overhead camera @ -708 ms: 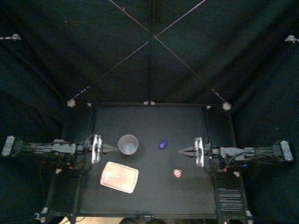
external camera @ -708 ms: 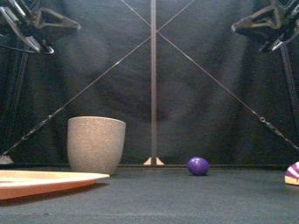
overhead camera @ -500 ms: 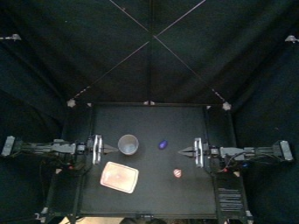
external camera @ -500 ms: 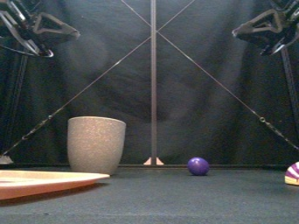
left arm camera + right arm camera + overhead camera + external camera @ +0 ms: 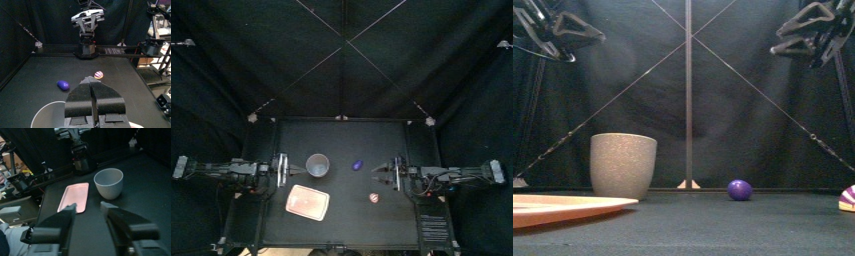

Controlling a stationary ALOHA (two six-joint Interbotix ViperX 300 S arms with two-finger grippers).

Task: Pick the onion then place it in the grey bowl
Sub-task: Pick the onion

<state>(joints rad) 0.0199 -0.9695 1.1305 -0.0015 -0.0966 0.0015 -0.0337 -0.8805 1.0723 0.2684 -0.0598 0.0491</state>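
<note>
- Lying on the black table (image 5: 345, 138), the striped red-and-white onion (image 5: 374, 197) sits toward the right front, and neither gripper is touching it.
- The grey cup (image 5: 317, 164) stands upright left of the table's middle, well apart from the onion.
- A small purple ball (image 5: 360, 165) rests to the cup's right and behind the onion, touching neither.
- A flat pink tray (image 5: 307, 202) lies in front of the cup, near the table's front left.
- The left gripper (image 5: 283, 172) hangs above the table's left side, just beside the cup. Its wrist view shows the two jaws pressed together with nothing between them, and the onion and the ball lie on the table beyond the tips.
- The right gripper (image 5: 393, 171) hangs above the right side, behind the onion. Its jaws stand spread wide and hold nothing, and the cup and tray are in view past them.
- Seen from table height, both arms are raised high, above everything on the table.
</note>
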